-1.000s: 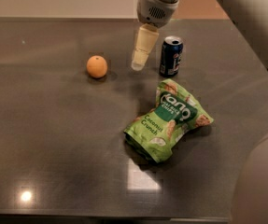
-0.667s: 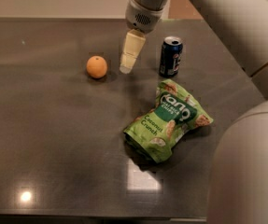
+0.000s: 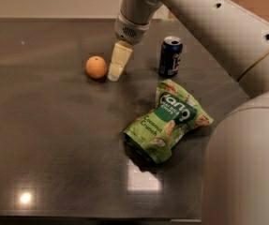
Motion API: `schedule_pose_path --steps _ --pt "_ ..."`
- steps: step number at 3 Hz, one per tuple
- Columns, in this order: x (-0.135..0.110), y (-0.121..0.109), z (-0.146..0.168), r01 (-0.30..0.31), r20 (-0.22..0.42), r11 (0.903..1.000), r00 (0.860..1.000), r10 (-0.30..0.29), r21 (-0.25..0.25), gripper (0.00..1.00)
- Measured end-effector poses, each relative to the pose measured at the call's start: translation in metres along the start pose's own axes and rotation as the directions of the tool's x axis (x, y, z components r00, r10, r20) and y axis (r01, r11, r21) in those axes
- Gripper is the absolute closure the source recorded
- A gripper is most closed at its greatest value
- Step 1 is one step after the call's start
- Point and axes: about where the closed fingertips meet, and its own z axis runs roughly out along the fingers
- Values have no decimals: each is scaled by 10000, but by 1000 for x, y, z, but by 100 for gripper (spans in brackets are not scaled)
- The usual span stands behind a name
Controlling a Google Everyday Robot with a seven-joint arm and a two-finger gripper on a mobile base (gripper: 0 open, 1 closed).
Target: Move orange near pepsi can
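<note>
A single camera looks down at a slant on the table [image 3: 54,139] from its near edge, facing the far wall [image 3: 45,1]. It sits close by the arm [image 3: 227,36], whose bulk fills the right of the frame; the gripper [image 3: 115,68] hangs upper centre, just right of the orange [image 3: 96,67].

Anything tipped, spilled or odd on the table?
Nothing stands out. The dark blue aluminium pepsi can stands upright, the small round orange fruit sits intact, the green crinkled snack bag lies flat. The gripper hangs beside the orange, toward the can.
</note>
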Motion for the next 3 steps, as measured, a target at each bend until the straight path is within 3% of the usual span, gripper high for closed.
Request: schedule_pose_path --steps 3 --pt "-20 -7 25 -327 38 9994 9995 327 119 0"
